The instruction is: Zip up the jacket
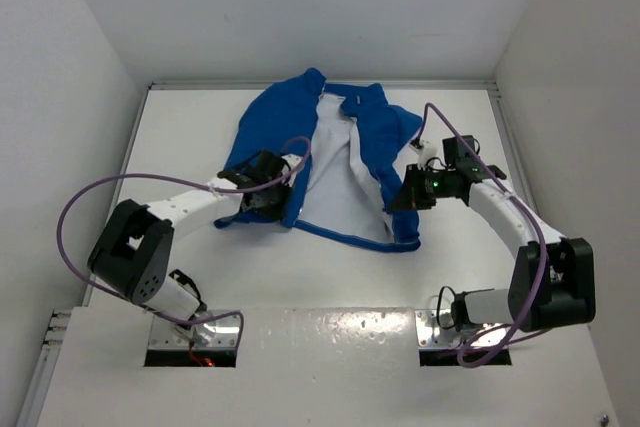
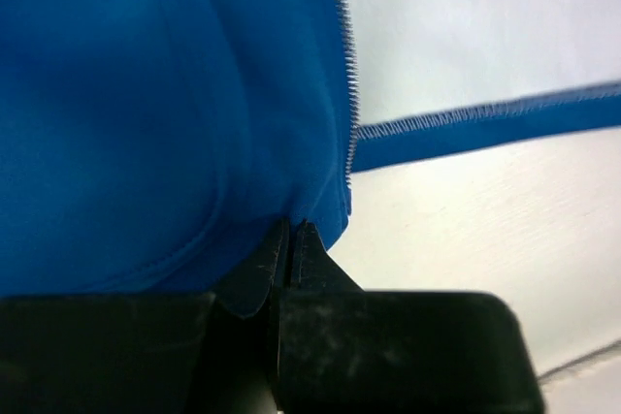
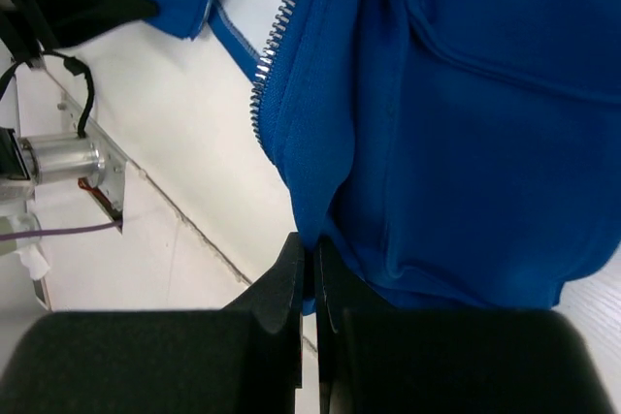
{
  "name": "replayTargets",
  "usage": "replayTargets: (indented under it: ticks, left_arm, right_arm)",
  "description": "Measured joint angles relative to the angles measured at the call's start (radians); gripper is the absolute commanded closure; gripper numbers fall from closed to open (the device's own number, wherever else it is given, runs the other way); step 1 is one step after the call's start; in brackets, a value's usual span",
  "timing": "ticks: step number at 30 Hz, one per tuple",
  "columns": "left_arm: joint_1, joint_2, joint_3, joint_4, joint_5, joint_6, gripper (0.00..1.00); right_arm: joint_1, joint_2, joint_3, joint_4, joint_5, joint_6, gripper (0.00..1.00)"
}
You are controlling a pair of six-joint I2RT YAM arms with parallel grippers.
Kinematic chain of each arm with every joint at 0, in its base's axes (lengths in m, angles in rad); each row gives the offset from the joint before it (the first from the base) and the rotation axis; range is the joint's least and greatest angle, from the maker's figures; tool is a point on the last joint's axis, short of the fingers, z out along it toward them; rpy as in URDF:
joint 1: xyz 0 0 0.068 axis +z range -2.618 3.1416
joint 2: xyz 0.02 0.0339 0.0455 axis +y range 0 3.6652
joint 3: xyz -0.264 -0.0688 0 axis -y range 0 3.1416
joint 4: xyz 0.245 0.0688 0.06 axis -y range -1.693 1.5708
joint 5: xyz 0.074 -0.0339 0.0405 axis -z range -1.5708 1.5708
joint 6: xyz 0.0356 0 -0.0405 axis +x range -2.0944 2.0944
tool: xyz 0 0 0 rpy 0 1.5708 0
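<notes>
- Two grips on one garment, seen from above: royal blue sleeveless fabric jacket point(image 1: 268, 132) at centre and upper middle of the frame, flat on white table point(image 1: 190, 137).
- Lies unzipped, front panels parted, baring white lining point(image 1: 335, 182) between them.
- Reaches in from lower left with black two-finger left gripper point(image 1: 286, 209); pinches the lower corner of the panel on the left of the frame.
- In the left wrist view, presses left gripper point(image 2: 291, 239) together on blue hem at bottom centre, no gap showing; shows light zipper teeth point(image 2: 347, 75) climbing from just above the pinch to the top edge.
- Reaches in from the right with black two-finger right gripper point(image 1: 398, 203); holds the opposite panel near its lower zipper edge.
- In the right wrist view, clamps right gripper point(image 3: 312, 259) tight on a fold of blue cloth at bottom centre, zipper teeth slanting toward the top, left of the pinch.
- Leaves the two zipper edges well apart.
</notes>
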Motion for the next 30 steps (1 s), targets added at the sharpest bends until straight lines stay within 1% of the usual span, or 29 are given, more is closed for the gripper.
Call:
replayTargets:
  ticks: [2,5,8,13,18,20,21,26,30]
  left_arm:
    - [-0.049,0.010,-0.001,-0.018,-0.074,0.018,1.00]
    - [-0.135,0.011,0.003,-0.033,-0.238,0.028,1.00]
    - [-0.172,0.011,0.011,-0.048,-0.392,0.032,1.00]
    - [-0.171,0.005,0.011,-0.054,-0.679,0.075,1.00]
    - [-0.115,-0.031,-0.016,0.027,-0.868,0.163,1.00]
    - [-0.100,-0.036,-0.028,0.056,-0.904,0.194,1.00]
    - [-0.093,-0.036,-0.032,0.065,-0.900,0.208,1.00]
    - [-0.101,-0.039,-0.044,0.068,-0.787,0.236,1.00]
    - [-0.129,-0.031,-0.051,0.067,-0.766,0.229,1.00]
  right_arm:
    - [-0.011,0.000,0.000,-0.005,0.000,-0.003,1.00]
    - [-0.022,0.000,0.000,-0.008,0.000,-0.007,1.00]
    - [-0.025,-0.003,0.000,-0.010,0.000,-0.011,1.00]
    - [-0.031,-0.015,-0.001,-0.015,0.001,-0.016,1.00]
    - [-0.031,-0.017,-0.004,-0.016,0.001,-0.022,1.00]
    - [-0.031,-0.017,-0.004,-0.016,0.001,-0.023,1.00]
    - [-0.031,-0.017,-0.004,-0.016,0.001,-0.023,1.00]
    - [-0.031,-0.017,-0.004,-0.016,0.001,-0.026,1.00]
    - [-0.031,-0.017,-0.004,-0.017,0.001,-0.027,1.00]
